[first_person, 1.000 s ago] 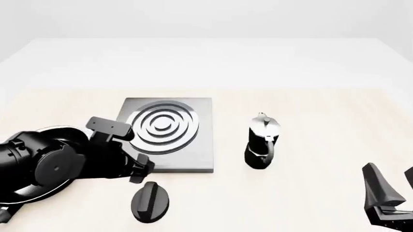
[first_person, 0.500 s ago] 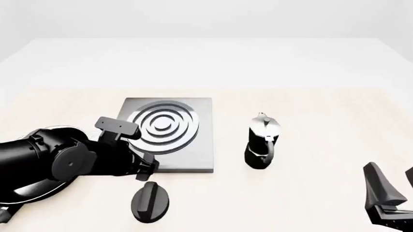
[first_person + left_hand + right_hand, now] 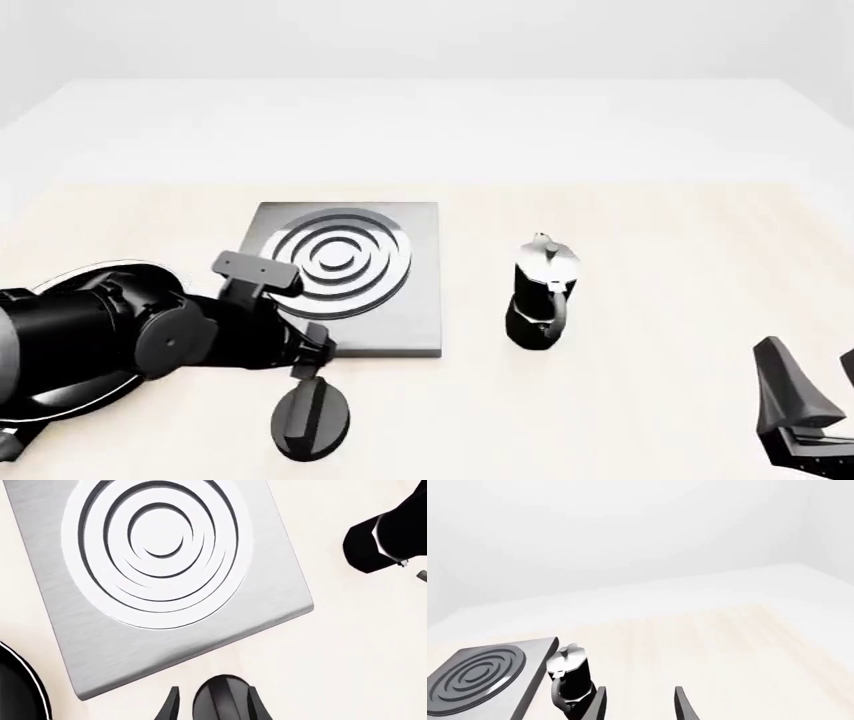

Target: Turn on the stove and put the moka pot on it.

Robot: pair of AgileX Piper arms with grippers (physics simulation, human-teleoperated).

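While the flat brushed-grey metal stove (image 3: 350, 275) with raised concentric silver rings lies mid-table, its ridged black oval knob (image 3: 311, 417) sits at its 6 o'clock, between the left gripper's (image 3: 211, 706) parted fingers. The faceted black moka pot (image 3: 541, 293) stands upright at 3 o'clock. The right gripper (image 3: 639, 704) hangs wide, empty.

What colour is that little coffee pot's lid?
Silvery, above a black body; the moka pot shows it best in the front view.
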